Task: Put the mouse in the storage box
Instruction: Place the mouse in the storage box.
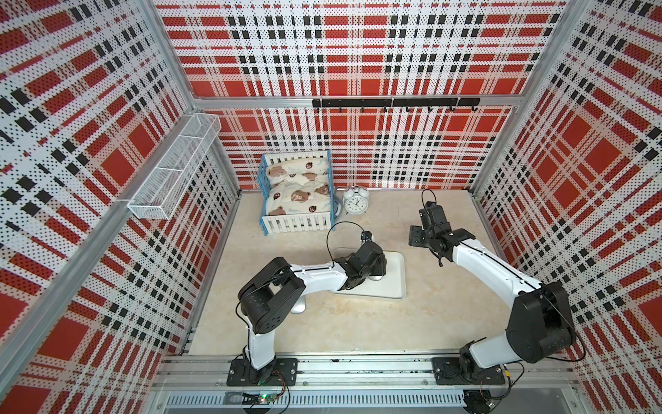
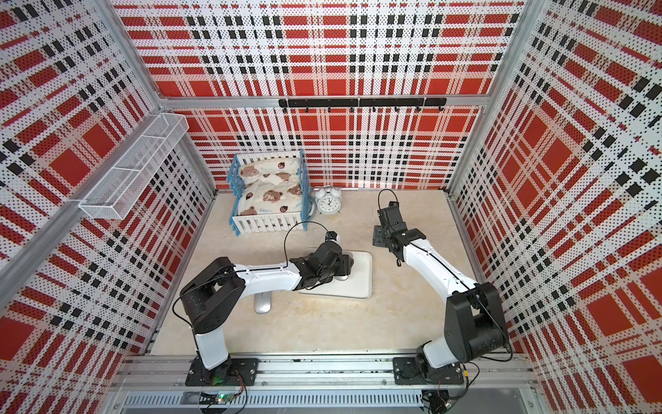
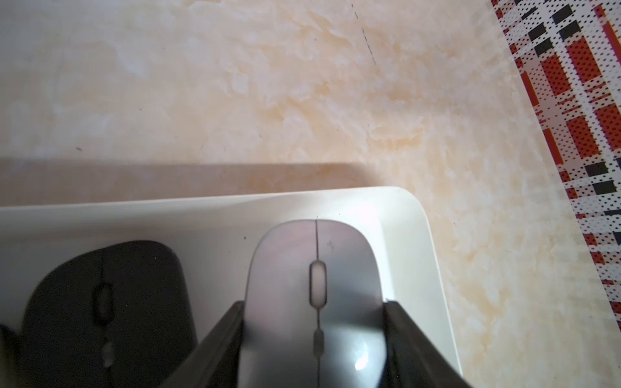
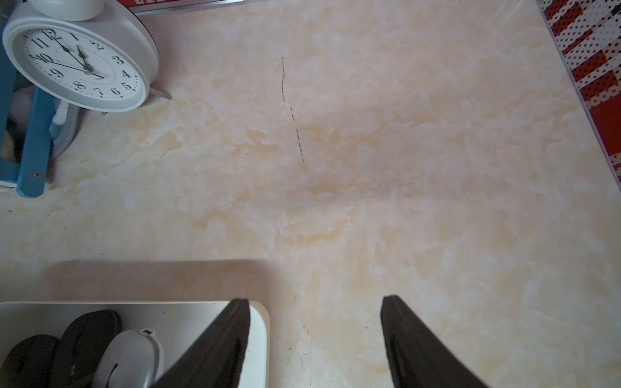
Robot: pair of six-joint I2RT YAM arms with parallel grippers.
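Observation:
In the left wrist view my left gripper is shut on a silver-grey mouse, one finger on each side. The mouse is still held over the white storage box, where a black mouse lies. In both top views the left gripper hangs over the storage box. Another silver mouse lies on the table under the left arm. My right gripper is open and holds nothing, just past the storage box.
A blue-and-white toy crib with bedding and a white alarm clock stand at the back of the marble table. A white wire basket hangs on the left wall. Plaid walls close in three sides.

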